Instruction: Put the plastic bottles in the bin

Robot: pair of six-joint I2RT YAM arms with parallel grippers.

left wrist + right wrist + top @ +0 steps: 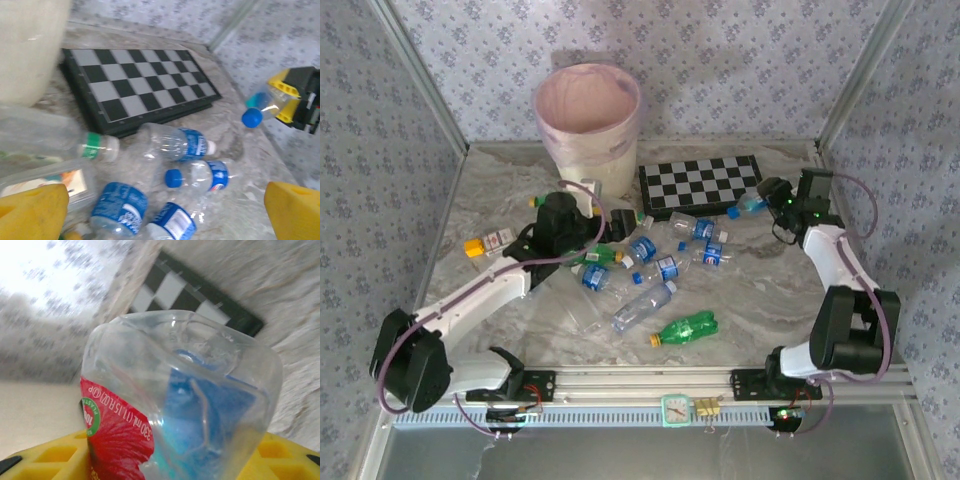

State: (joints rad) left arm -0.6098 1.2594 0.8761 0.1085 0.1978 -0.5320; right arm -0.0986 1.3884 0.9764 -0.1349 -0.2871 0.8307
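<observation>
1. Two arms, one per side, bolted at the near edge of the table (760, 290).
2. Right arm (840, 265): folded sharply at the elbow above its base, forearm stretched up toward the far right, wrist turned in toward the chessboard (700, 185).
3. Right gripper (765, 200): closed on a clear bottle (750, 206) with a blue cap, its body pinched between the yellow fingers (45, 460), cap end pointing left, just off the right end of the chessboard.
4. Left arm (480, 290): laid low along the left side, elbow close to the base, forearm angled up toward the middle, wrist poised over the heap of bottles (650, 250).
5. Left gripper (162, 220): spread wide, nothing between the yellow fingertips, clear blue-labelled bottles lying beneath.
6. Bin (552, 120): upright at the far edge, left of the chessboard, just beyond the left wrist, pink liner folded over its rim.
7. Heap spread between bin, chessboard and the table's middle; nearer the bases, a long clear bottle (642, 307) and a green bottle (685, 327), both on their sides.
</observation>
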